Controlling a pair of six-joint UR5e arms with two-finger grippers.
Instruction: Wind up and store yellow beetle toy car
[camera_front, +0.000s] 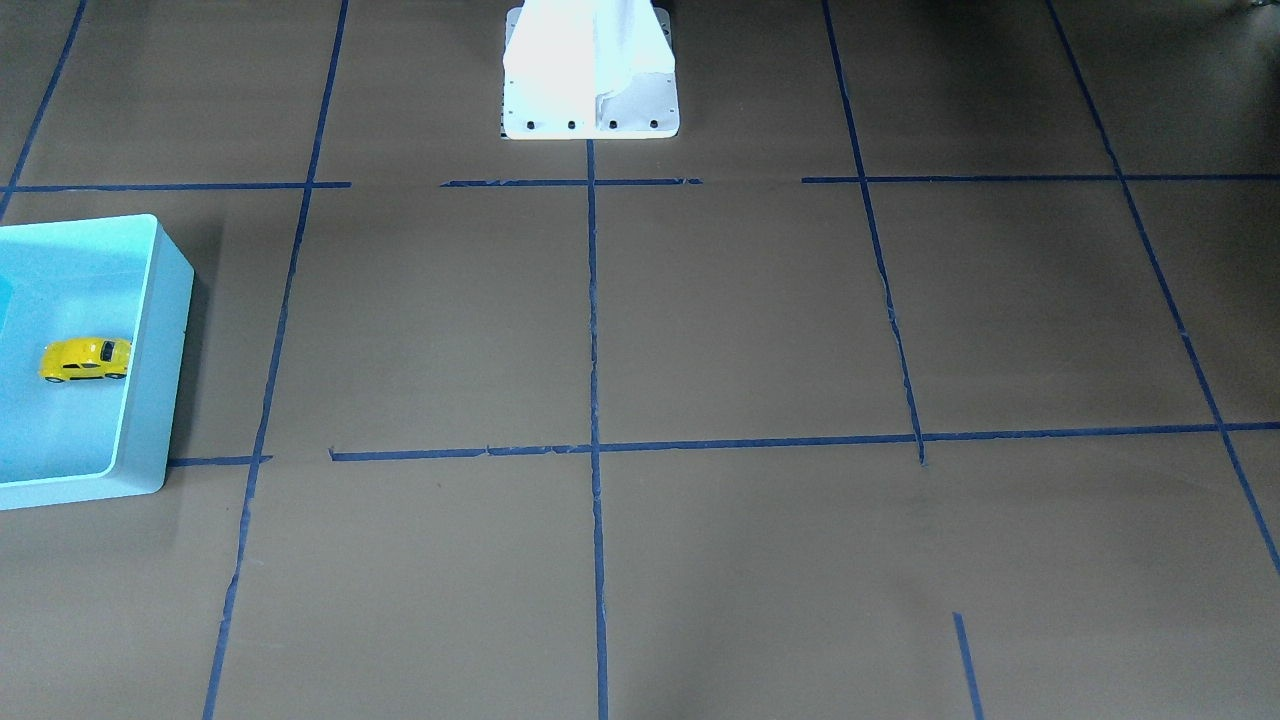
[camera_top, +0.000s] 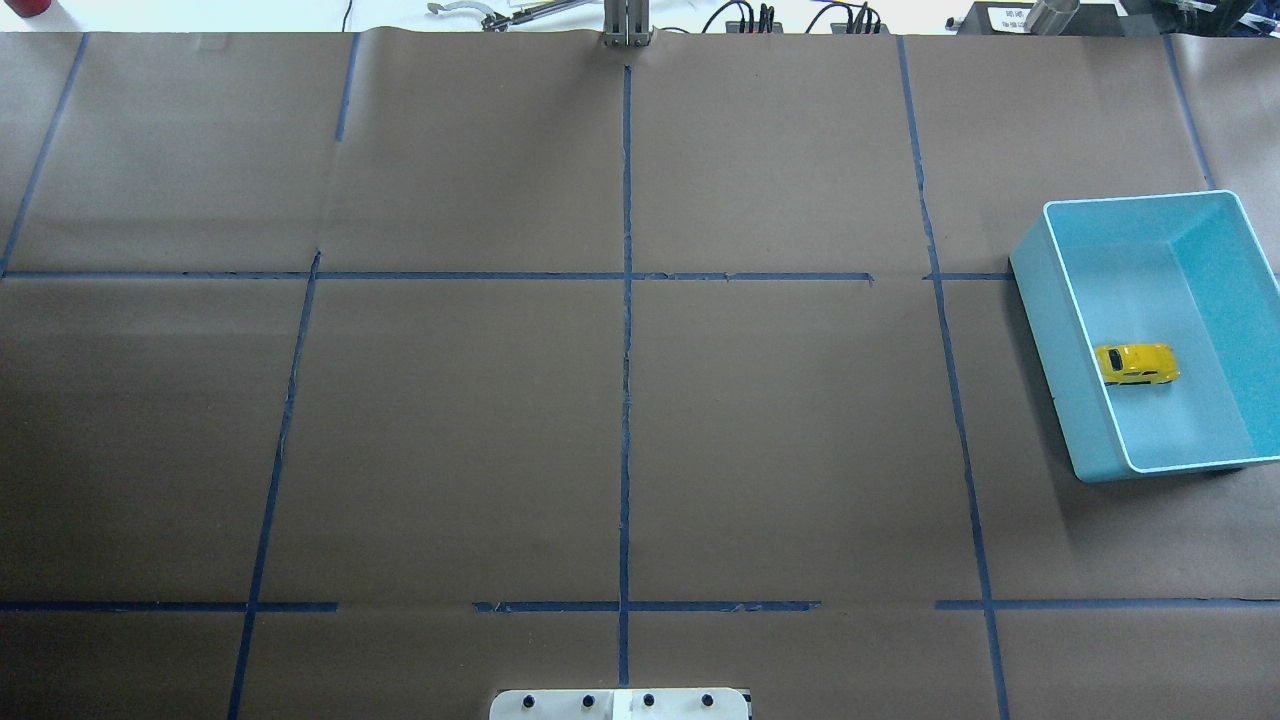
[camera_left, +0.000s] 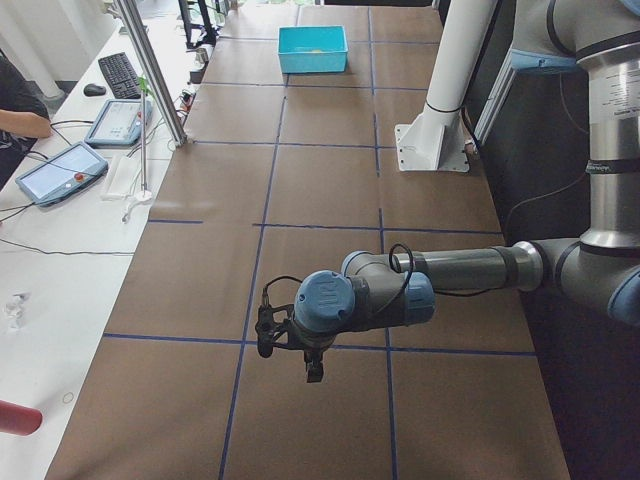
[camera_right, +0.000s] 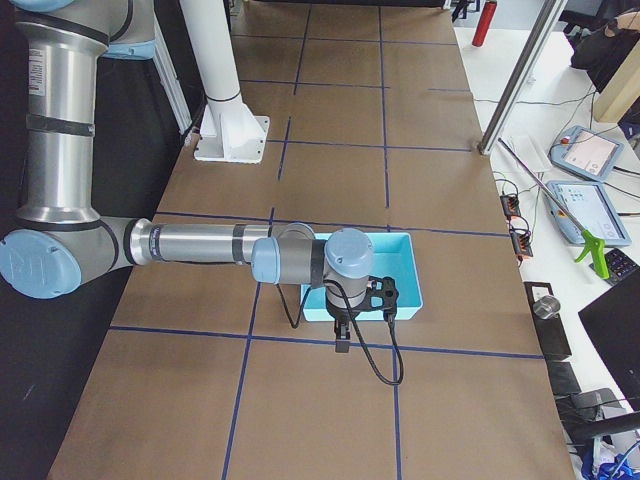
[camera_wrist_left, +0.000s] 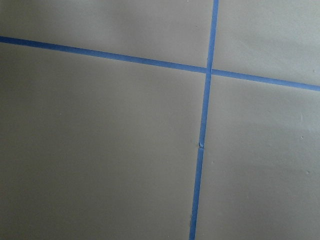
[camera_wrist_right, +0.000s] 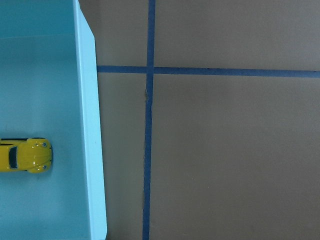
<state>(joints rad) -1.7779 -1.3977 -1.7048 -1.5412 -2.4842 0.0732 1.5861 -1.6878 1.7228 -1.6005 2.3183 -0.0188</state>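
Observation:
The yellow beetle toy car lies on its wheels inside the turquoise bin at the table's right end, close to the bin's inner wall. It also shows in the front view in the bin, and in the right wrist view by the bin wall. My right gripper hangs high over the bin's edge. My left gripper hangs high over bare paper at the other end. Both show only in the side views, so I cannot tell if they are open or shut.
Brown paper with a blue tape grid covers the table. The white robot base stands at the table's edge. Tablets, a keyboard and cables lie on the operators' bench beside the table.

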